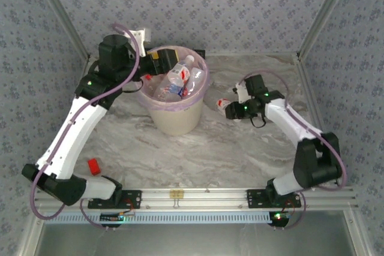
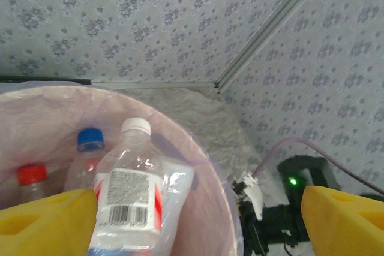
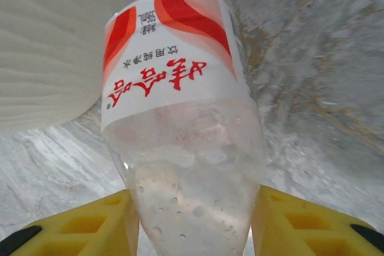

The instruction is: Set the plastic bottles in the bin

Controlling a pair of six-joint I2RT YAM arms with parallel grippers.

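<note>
The red-labelled bottle (image 3: 180,118) runs off the top and bottom edges of the right wrist view, and the fingers (image 3: 78,226) of the right pincer (image 3: 193,211) are clipped along the bottom. In the left wrist view the bin (image 2: 203,166) is cut by the left and bottom edges, the white-capped bottle (image 2: 135,190) loses its base there, and one finger of the left pincer (image 2: 195,223) half hides the red-capped bottle (image 2: 31,175) at lower left. From above, the plastic bottles (image 1: 179,81) in the bin overlap too much to count.

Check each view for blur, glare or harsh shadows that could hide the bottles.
Top external: even, soft light, faint shadow beside the bin, no glare. Left wrist: white-capped bottle sharp, barcode visible; yellow fingers blurred. Right wrist: red-labelled bottle crisp, bin wall washed out.
</note>
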